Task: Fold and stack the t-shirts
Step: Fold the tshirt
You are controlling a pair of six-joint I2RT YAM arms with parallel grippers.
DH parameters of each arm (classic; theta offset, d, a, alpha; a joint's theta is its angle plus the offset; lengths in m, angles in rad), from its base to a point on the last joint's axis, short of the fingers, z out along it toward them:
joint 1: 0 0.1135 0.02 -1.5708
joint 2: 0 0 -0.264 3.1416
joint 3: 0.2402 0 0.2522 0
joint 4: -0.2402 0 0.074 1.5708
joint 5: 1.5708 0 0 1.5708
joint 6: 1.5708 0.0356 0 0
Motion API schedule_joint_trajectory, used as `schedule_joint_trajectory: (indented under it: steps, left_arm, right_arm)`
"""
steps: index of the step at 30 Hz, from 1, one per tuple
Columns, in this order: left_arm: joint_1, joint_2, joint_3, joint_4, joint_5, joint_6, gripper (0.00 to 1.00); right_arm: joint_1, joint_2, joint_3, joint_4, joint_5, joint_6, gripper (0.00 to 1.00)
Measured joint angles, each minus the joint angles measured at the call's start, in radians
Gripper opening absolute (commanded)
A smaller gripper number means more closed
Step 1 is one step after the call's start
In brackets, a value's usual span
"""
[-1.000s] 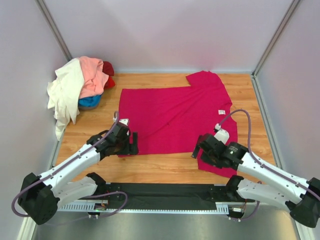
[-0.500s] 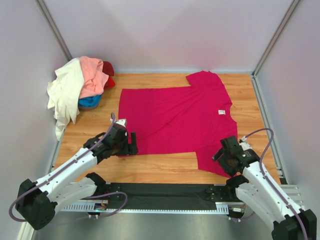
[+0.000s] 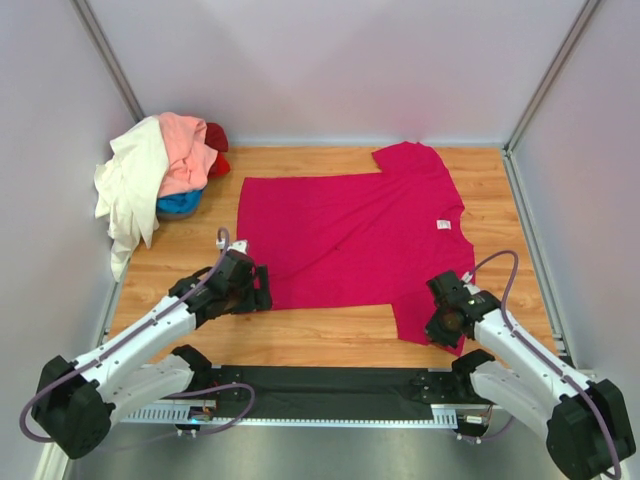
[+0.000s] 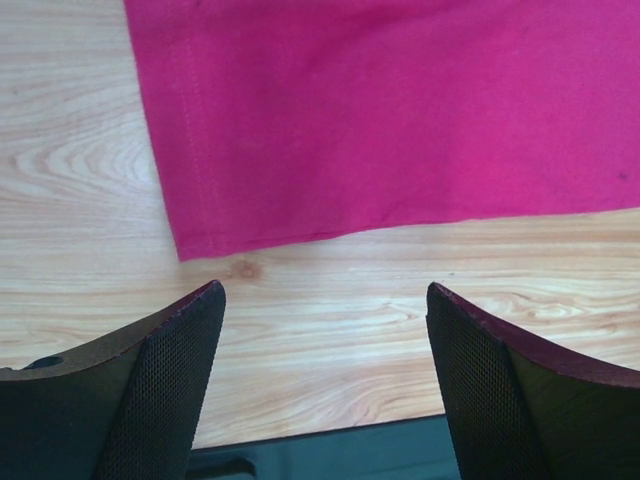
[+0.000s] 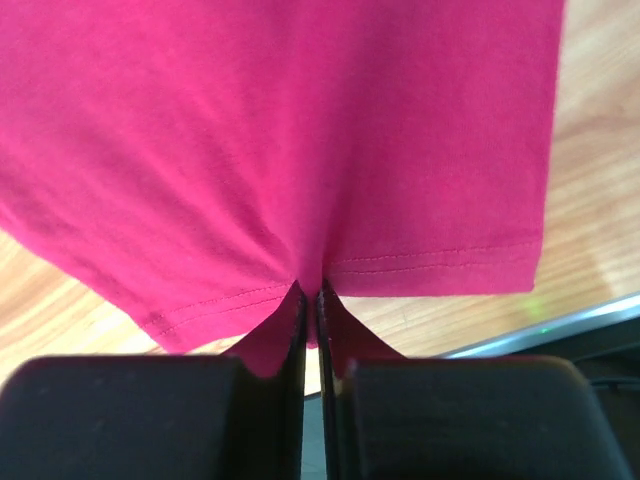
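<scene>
Magenta t-shirt [image 3: 340, 230] lies flat on table [image 3: 330, 335]. R gripper [image 5: 310, 292] pinches its near sleeve hem. L gripper [image 4: 325, 290] is spread wide, just off its near-left corner. 4 other t-shirts [image 3: 160, 175] piled far-left of it.

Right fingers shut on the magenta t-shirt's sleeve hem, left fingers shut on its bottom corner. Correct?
Half right. The left fingers are open and hold nothing: they stand over bare table, just short of a corner of the magenta t-shirt, as the left wrist view shows. The right fingers are shut on the sleeve hem.
</scene>
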Motion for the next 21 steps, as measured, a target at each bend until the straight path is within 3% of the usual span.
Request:
schedule_joint_trajectory:
  steps: [10,21]
  left_arm:
    - [0.079,0.023,-0.060,-0.050,-0.058,-0.089,0.83]
    - [0.085,0.200,-0.061,-0.008,-0.106,-0.170,0.66]
  right_arm:
    - [0.001,-0.045,0.009,0.015,-0.003,-0.072,0.00]
    - [0.002,-0.030,0.058,0.071,-0.048,-0.149,0.00]
